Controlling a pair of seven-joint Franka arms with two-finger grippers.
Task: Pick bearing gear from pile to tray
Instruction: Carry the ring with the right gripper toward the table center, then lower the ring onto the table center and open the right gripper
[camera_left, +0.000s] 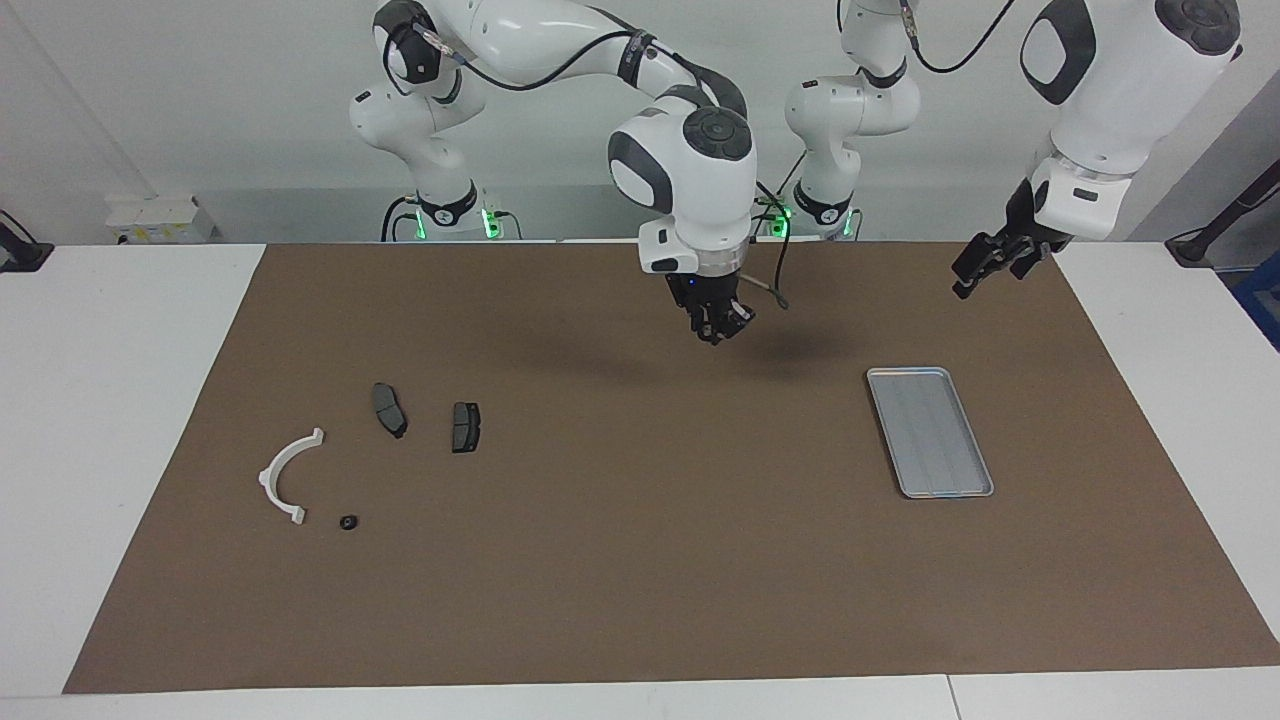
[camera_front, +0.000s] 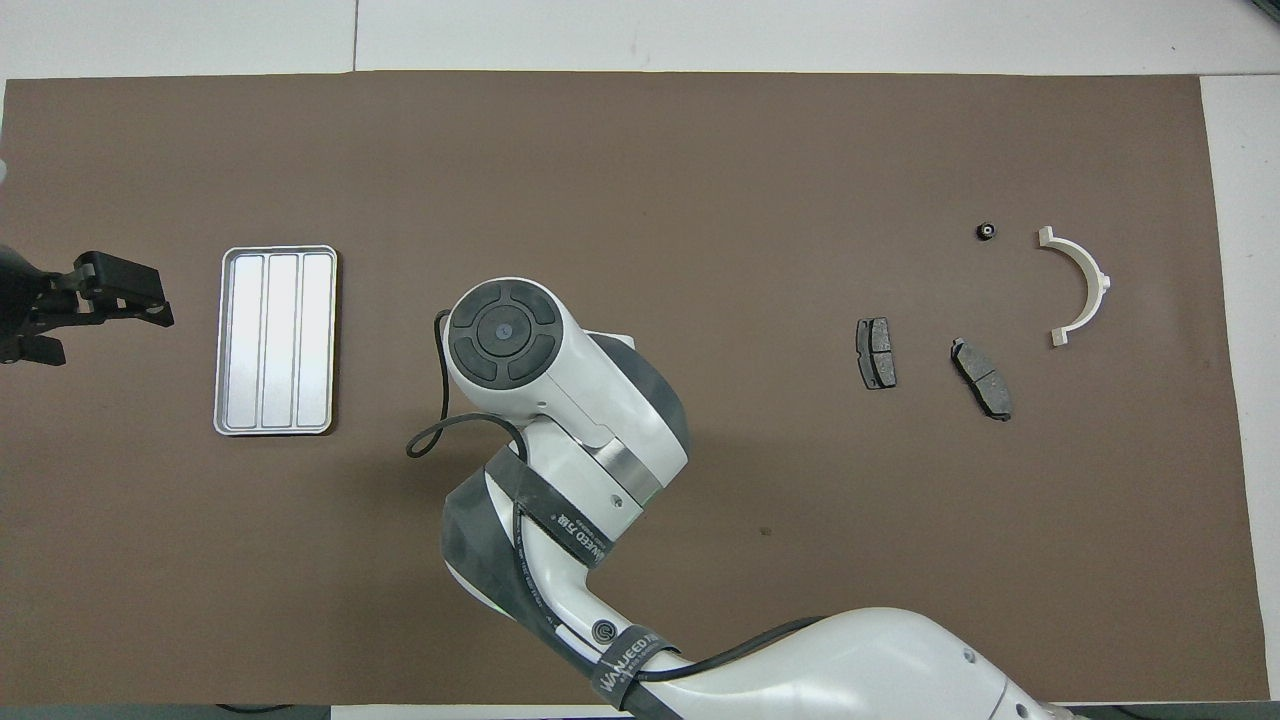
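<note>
Nearest the facing camera, the small black round piece (camera_left: 348, 523) is lying on the brown mat (camera_left: 640, 560), just beside one end of the white half-ring (camera_left: 288, 475), not touching it. Two brake pads (camera_left: 389, 409) (camera_left: 465, 427) are sitting nearer the robots than the ring, apart from each other. All four are loose, toward the right arm's end, well inside the mat edges.

Right gripper (camera_left: 722, 327) is hanging over bare mat mid-table, between pile and tray, clear of the surface with its shadow below. Its fingers are partly closed, but cannot tell whether they are pinching anything; overhead, the wrist is hiding them. Its arm is reaching in from its base across the middle, a cable looping off the wrist.

Left gripper (camera_left: 985, 268) is hovering over the mat's edge at the left arm's end, waiting; fingers are fully parted, nothing between them. Overhead it (camera_front: 120, 295) is sitting just beside the tray's long side, not over it.

Tray (camera_left: 930, 432) is lying flat toward the left arm's end, floor bare, rim clear all round, set back from the mat edge.

Wide open mat is running between pads and tray, and along the whole edge farthest from the robots.
</note>
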